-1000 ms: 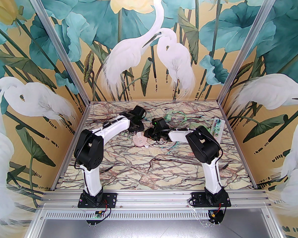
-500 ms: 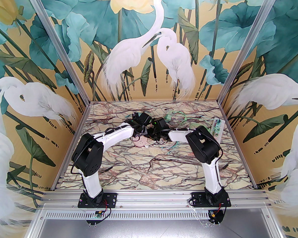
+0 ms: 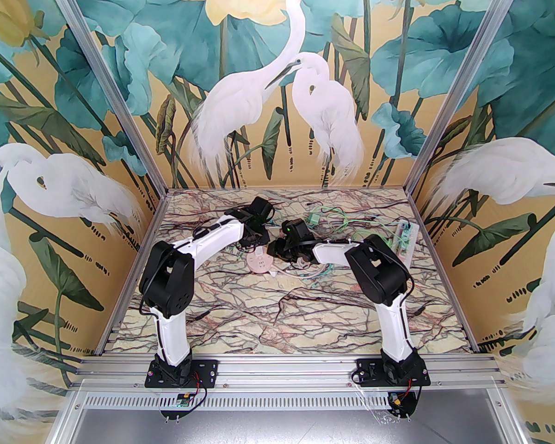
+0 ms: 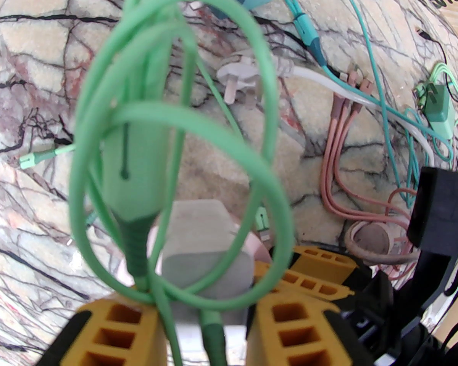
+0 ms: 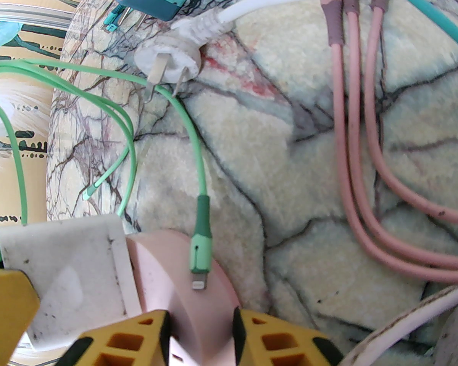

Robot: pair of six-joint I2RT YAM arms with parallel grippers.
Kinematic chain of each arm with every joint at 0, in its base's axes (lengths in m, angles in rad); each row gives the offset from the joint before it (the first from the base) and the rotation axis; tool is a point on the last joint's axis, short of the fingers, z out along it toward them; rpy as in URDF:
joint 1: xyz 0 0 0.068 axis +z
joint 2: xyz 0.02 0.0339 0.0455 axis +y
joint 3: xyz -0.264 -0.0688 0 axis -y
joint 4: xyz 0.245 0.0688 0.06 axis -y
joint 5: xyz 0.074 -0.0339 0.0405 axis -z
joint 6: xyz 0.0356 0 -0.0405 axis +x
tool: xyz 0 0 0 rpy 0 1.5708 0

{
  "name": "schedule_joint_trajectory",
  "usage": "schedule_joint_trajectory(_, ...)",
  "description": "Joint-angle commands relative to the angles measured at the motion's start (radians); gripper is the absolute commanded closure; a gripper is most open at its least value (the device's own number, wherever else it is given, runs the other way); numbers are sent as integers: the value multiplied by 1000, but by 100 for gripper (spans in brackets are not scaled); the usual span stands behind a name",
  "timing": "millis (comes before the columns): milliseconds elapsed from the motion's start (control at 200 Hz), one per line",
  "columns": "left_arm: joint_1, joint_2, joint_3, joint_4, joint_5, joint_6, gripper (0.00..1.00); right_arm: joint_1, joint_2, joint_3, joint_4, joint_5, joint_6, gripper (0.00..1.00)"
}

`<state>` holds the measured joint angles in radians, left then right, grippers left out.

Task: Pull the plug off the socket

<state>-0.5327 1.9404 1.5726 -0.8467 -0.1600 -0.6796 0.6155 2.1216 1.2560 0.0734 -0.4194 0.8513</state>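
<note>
A high rear camera overlooks the whole table (image 3: 277, 312); both close, downward wrist cameras share the pink socket (image 5: 156, 273).

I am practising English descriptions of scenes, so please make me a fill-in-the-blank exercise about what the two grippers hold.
1. The right gripper is shut on the round ___ socket.
2. The left gripper is shut on the white plug, with a looped ___ cable in front of it.
3. Both grippers have ___ fingers.
Missing words: pink, green, yellow.
</note>
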Motion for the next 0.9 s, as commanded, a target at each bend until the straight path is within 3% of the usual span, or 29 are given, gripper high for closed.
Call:
schedule_joint_trajectory(0,-3,11,54,29,70,12,90,18,121,-60,-239,114,-20,66)
schedule_joint_trajectory(225,-21,-79,-37,104,79,15,90,18,121,-60,-241,117,-21,66)
schedule_joint_trajectory(510,-147,-179,-189,164,-74,15,92,18,124,-59,-242,123,-20,65)
schedule_joint_trajectory(670,-186,-210,-278,219,-95,-18,92,19,131,-56,-242,120,-20,65)
schedule_joint_trajectory(895,-166,-178,-215,164,-97,-12,92,18,132,-55,-243,119,-19,65)
